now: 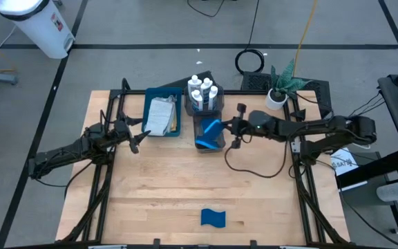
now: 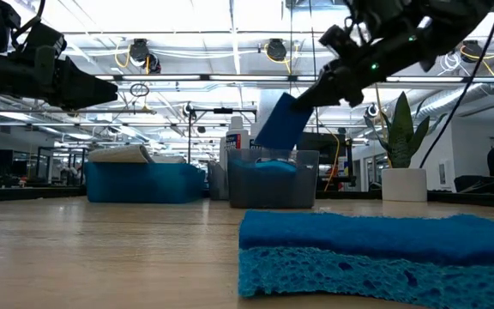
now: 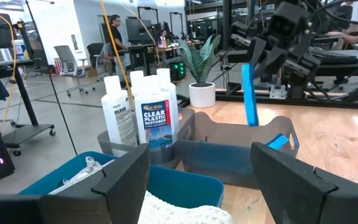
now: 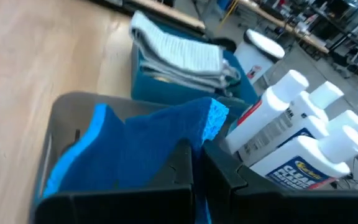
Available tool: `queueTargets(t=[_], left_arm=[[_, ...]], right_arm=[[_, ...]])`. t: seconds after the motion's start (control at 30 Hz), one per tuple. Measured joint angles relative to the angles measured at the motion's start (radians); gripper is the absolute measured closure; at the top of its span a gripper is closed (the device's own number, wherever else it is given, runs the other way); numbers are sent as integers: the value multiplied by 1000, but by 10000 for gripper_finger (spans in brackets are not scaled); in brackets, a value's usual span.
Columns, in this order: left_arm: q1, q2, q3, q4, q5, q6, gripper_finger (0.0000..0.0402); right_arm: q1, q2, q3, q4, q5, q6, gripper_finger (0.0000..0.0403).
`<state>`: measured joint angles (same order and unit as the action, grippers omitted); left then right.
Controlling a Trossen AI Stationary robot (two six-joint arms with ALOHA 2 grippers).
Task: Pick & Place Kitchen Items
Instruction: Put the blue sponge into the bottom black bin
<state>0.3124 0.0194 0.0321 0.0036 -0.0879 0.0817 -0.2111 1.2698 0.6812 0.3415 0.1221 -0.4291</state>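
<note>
My right gripper reaches in from the table's right and is shut on a blue sponge over a grey bin. Another blue sponge lies in that bin. A third one lies flat on the table near the front edge. White labelled bottles stand in a second grey bin behind the first. A light grey folded cloth lies in the blue tray. My left gripper hovers open at the tray's near left, level, with nothing between its fingers. My right gripper pinches the sponge's upper end between its two fingers, on the flat faces. The fingers come from the table's right, slanting a little downward. The sponge hangs tilted below them, lifted clear, its lower end just above the bin's rim.
A small potted plant stands at the table's far right corner. The wide wooden tabletop spreads between the bins and the front sponge. People and desks show in the room beyond the table.
</note>
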Motion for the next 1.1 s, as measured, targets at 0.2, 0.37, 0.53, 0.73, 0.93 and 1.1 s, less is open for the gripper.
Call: queueTargets(t=[0.2,0.37,0.53,0.73,0.93,1.1], left_arm=[[0,0,0,0,0,0,119],[0,0,0,0,0,0,119],[0,0,0,0,0,0,119],[0,0,0,0,0,0,119],[0,0,0,0,0,0,119],[0,0,0,0,0,0,119]], right_arm=[[3,96,48,-43,4,-57,403],[6,142,67,-40,3,-81,403],[9,178,89,-66,4,-87,403],[13,190,101,-85,3,-107,403],[17,190,102,-93,3,-104,403],[17,190,102,-93,3,-102,403]])
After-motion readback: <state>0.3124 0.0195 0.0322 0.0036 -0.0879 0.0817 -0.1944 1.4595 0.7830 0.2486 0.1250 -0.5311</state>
